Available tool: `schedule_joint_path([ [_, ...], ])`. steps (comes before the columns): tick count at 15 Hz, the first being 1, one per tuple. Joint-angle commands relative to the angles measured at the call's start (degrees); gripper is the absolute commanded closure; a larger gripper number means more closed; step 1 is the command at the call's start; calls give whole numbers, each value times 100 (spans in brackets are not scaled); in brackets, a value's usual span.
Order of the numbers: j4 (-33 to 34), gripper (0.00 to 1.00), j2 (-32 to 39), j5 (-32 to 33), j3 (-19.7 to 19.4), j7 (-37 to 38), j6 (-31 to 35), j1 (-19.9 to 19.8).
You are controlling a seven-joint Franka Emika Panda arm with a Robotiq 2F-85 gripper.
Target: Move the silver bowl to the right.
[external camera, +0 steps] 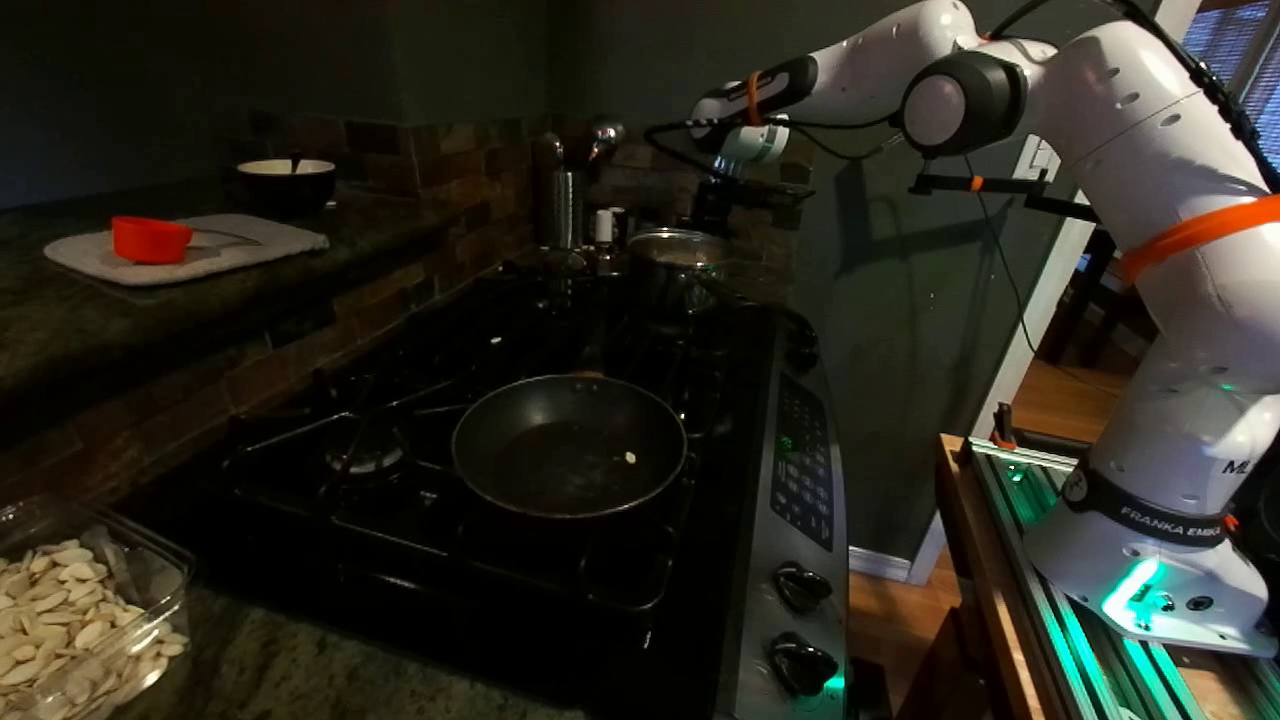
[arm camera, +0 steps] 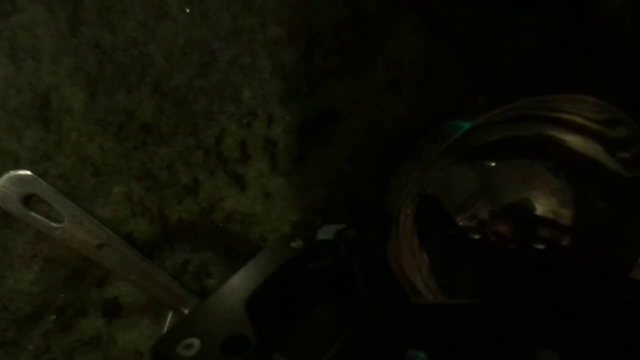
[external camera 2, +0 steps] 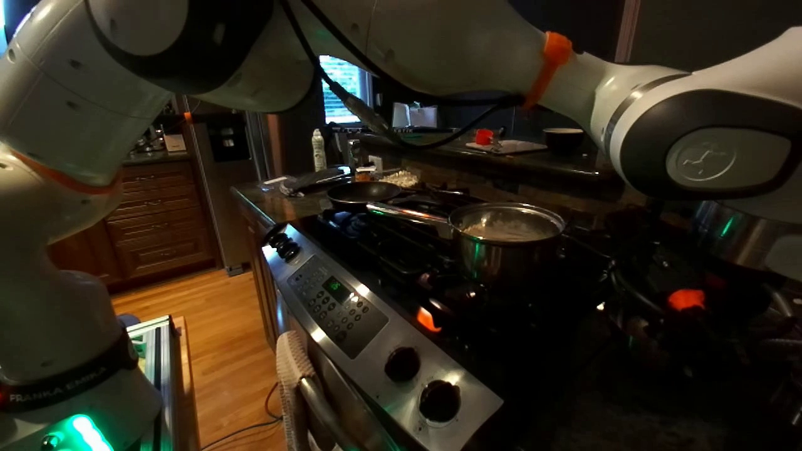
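Note:
The silver bowl (arm camera: 530, 195) shows at the right of the wrist view, round and shiny inside, with its lower part lost in darkness. My gripper (arm camera: 370, 250) is at the bottom of the wrist view; one dark finger is left of the bowl's near rim. The other finger is lost in the dark, so I cannot tell whether the jaws are open or touch the bowl. In an exterior view the gripper (external camera: 712, 200) hangs behind the taller pot. In both exterior views I cannot make out the bowl; it is hidden or too dark.
The taller silver pot (external camera 2: 510, 250) and the dark frying pan (external camera: 570, 445) stand on the black stove. A flat metal handle (arm camera: 95, 245) lies on the stone counter left of the gripper. A seed container (external camera: 80, 630) and a red cup (external camera: 150, 240) stand farther off.

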State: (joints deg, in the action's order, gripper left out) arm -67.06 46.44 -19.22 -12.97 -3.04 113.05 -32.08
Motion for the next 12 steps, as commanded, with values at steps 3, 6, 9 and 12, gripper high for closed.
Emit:
schedule_joint_path([
  [3, -744, 20, -775, 115, -180, 21, 519, 163],
  [6, -1282, 1, -1440, 328, -268, -373, 423, 199],
  [9, -2065, 0, -2229, 546, -199, -1492, 427, 167],
  [12, -2856, 0, -2902, 805, -208, -2417, 523, 201],
])
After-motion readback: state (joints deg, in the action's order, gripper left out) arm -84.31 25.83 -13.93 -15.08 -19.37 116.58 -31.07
